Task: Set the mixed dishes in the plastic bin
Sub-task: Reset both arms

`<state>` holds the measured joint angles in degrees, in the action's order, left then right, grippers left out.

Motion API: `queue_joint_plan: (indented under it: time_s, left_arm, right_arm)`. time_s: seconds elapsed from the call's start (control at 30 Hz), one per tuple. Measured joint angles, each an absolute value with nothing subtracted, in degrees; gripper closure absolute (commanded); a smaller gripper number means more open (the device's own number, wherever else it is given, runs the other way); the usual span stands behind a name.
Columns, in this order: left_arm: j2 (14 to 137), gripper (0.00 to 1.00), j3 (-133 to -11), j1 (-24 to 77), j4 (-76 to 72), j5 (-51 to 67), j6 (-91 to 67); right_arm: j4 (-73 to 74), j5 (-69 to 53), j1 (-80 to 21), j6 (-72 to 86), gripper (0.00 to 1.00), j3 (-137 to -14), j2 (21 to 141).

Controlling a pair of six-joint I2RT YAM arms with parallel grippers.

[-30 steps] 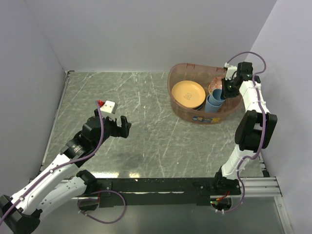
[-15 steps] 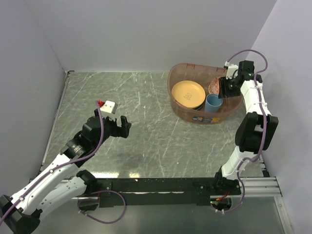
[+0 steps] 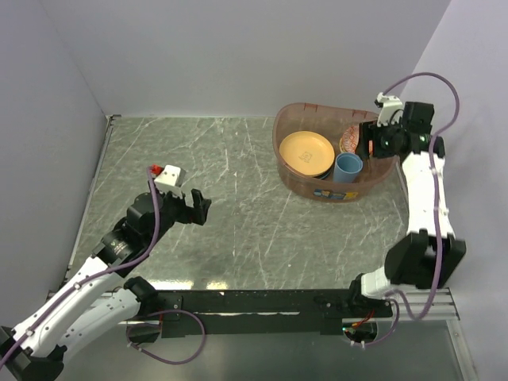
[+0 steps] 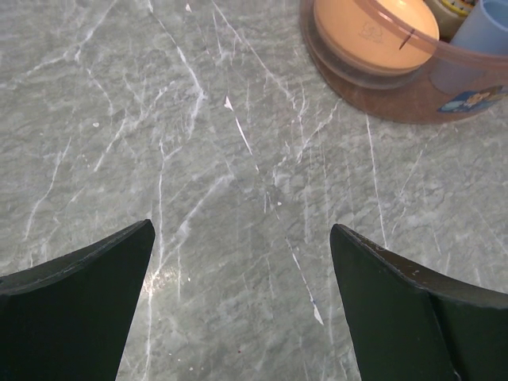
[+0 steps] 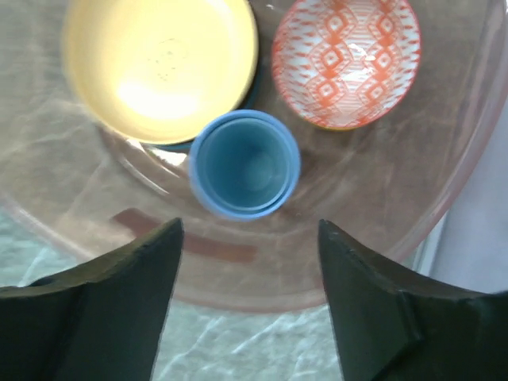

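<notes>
The plastic bin [image 3: 295,181] sits at the far right of the grey marbled table [image 3: 238,182], close to the right wall. Inside it, the yellow-orange plate [image 3: 306,152] lies flat on the left side, with a darker rim just showing from under its near edge. The red-patterned bowl [image 3: 350,140] rests at the far right of the bin, open side up. The light blue cup [image 3: 348,167] stands upright nearer the front wall, just beside both the plate and the bowl.

The right gripper [image 3: 367,143] hangs over the right end of the bin, pointing down. From its own camera the two dark fingers [image 5: 103,302] stand wide apart with nothing between them. The cup [image 5: 244,164] is below and clear of both.

The left gripper [image 3: 188,208] is well apart from all this, over bare table on the near left. Its jaws are spread fully and it holds nothing. Its wrist view shows only marbled surface between the fingertips, and the bin [image 4: 413,99] with the plate [image 4: 373,28] at the far right corner of that view
</notes>
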<state>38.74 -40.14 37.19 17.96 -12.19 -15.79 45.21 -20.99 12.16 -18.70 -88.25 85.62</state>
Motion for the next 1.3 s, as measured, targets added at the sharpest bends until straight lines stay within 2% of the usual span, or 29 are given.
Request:
queue_joint_plan:
  time_s: [0.07, 0.13, 0.23, 0.47, 0.77, 0.93, 1.1, 1.3]
  left_arm:
    - [38.0, 0.01, -40.1, 37.2, 17.9, -12.4, -16.0]
    - [37.2, 0.01, -40.1, 37.2, 17.9, -12.9, -16.3]
    - [36.3, 0.01, -40.1, 37.2, 18.0, -13.7, -17.2]
    - [35.0, 0.01, -41.2, 37.1, 21.8, -17.3, -20.8]
    - [34.7, 0.01, -50.0, 35.8, 26.0, -20.0, -24.9]
    - [38.7, 0.01, -56.3, 34.2, 26.6, -19.9, -26.3]
    - [42.4, 0.01, -64.0, 32.7, 30.2, -19.7, -27.1]
    - [40.8, 0.01, -70.1, 32.6, 32.4, -19.2, -27.2]
  right_arm:
    - [44.0, -22.5, 12.2, -17.9, 0.13, -84.8, 80.8]
    - [42.7, -24.5, 12.2, -17.0, 0.0, -81.4, 75.7]
    - [40.5, -28.6, 13.8, -15.7, 0.0, -77.5, 69.8]
    - [35.1, -41.6, 26.5, -8.6, 0.0, -70.7, 57.7]
    - [32.9, -46.6, 28.3, -3.3, 0.0, -66.7, 46.8]
    - [32.9, -45.6, 28.4, 0.4, 0.0, -65.6, 41.6]
    - [33.1, -39.3, 28.4, 2.4, 0.0, -65.7, 36.7]
    - [36.0, -34.3, 28.4, 3.4, 0.0, -67.5, 33.9]
